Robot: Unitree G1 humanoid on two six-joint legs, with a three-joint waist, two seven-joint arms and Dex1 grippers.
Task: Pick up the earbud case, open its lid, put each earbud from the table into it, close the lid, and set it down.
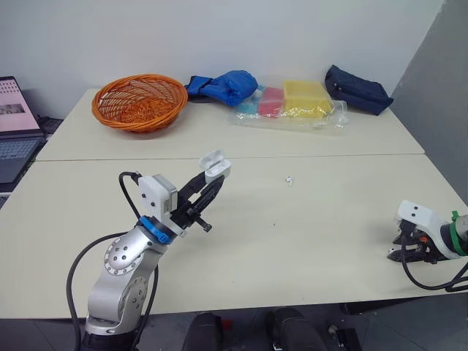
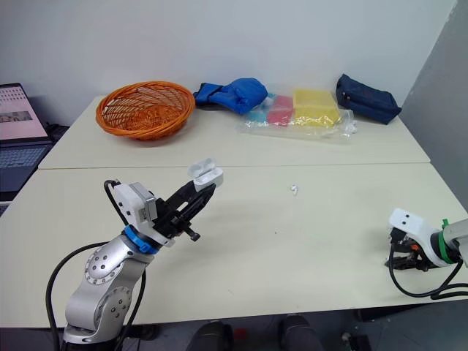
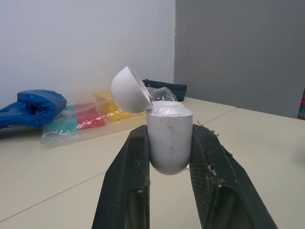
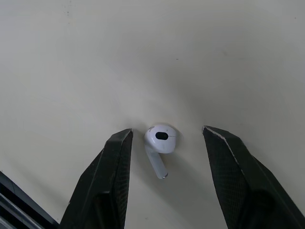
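My left gripper [image 1: 215,178] is shut on the white earbud case [image 1: 216,167], held above the table's middle left with its lid [image 3: 129,89] hinged open. The case body [image 3: 168,138] sits squeezed between the two black fingers [image 3: 127,181]. One white earbud [image 1: 289,180] lies on the table right of centre. A second earbud [image 4: 159,143] lies flat on the table between the spread fingers of my right gripper [image 4: 167,138], which is open and lowered over it at the table's right front edge [image 1: 404,252].
Along the back of the table [image 1: 292,241] stand an orange wicker basket [image 1: 139,101], a blue bundle [image 1: 225,86], a clear bag with coloured blocks [image 1: 292,102] and a dark blue pouch [image 1: 358,89]. A laptop [image 1: 14,124] sits at far left.
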